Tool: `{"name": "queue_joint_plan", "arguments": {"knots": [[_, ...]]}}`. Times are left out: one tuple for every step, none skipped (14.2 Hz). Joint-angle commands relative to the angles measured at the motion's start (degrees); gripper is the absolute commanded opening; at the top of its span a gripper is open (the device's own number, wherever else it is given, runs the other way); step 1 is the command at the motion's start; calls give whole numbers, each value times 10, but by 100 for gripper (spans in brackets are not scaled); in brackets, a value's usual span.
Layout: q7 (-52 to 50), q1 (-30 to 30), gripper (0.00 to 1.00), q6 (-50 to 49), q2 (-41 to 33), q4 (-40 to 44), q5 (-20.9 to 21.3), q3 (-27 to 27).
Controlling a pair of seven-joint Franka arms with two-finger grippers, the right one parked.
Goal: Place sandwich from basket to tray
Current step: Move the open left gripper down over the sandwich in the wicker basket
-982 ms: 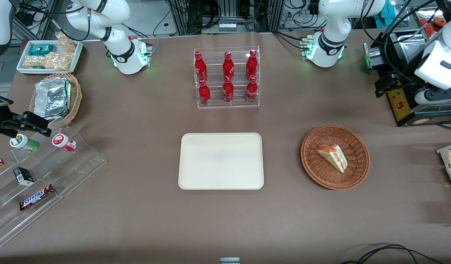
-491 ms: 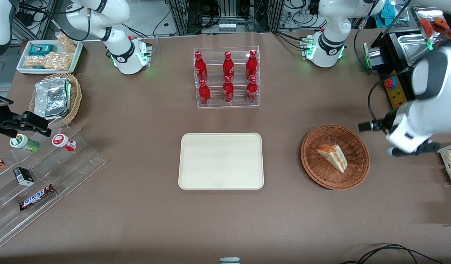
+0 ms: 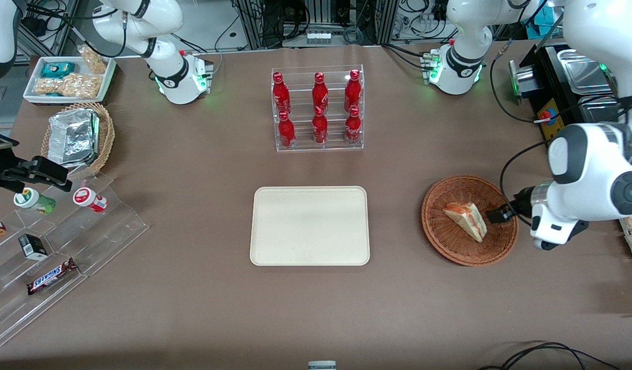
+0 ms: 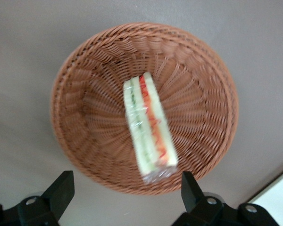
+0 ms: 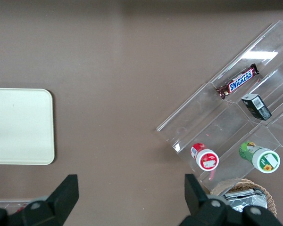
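Sandwich wedge, clear-wrapped white bread (image 4: 148, 126), sits in my reddish-brown wicker basket (image 4: 85, 141); my tool (image 4: 127, 188) hovers open above. Slick wrap could slip.

Black-fingered and spread wide, the gripper (image 4: 125, 190) hangs over the reddish-brown woven basket (image 4: 80, 141), carried on a glossy white arm (image 3: 588, 174) with dark grey joints. Just ahead of the fingers lies the sandwich (image 4: 148, 127): white bread striped lengthwise with orange-red and pale green filling, under glinting clear wrap. Well apart from the gripper, toward the parked arm's end, sits the plain cream-beige tray (image 3: 309, 225) on the flat brown table (image 3: 192, 308).
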Motion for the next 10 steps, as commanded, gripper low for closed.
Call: {"name": "queue_joint_plan", "arguments": {"knots": [[-111,-10,100,79,12,-31,-8,-4],[-120,-11,100,112,13,-52,-7,-5],[-121,-12,100,146,12,-77,-7,-5],[-121,-13,100,175,12,-101,-6,-5],[-120,-13,100,199,12,-121,-4,-5],[-119,-14,100,208,12,-131,-2,-5],[-118,-14,100,208,12,-135,0,-5],[-118,-14,100,207,12,-138,1,-5],[-118,-14,100,207,12,-143,1,-6],[-119,-14,100,208,12,-147,1,-6]]}}
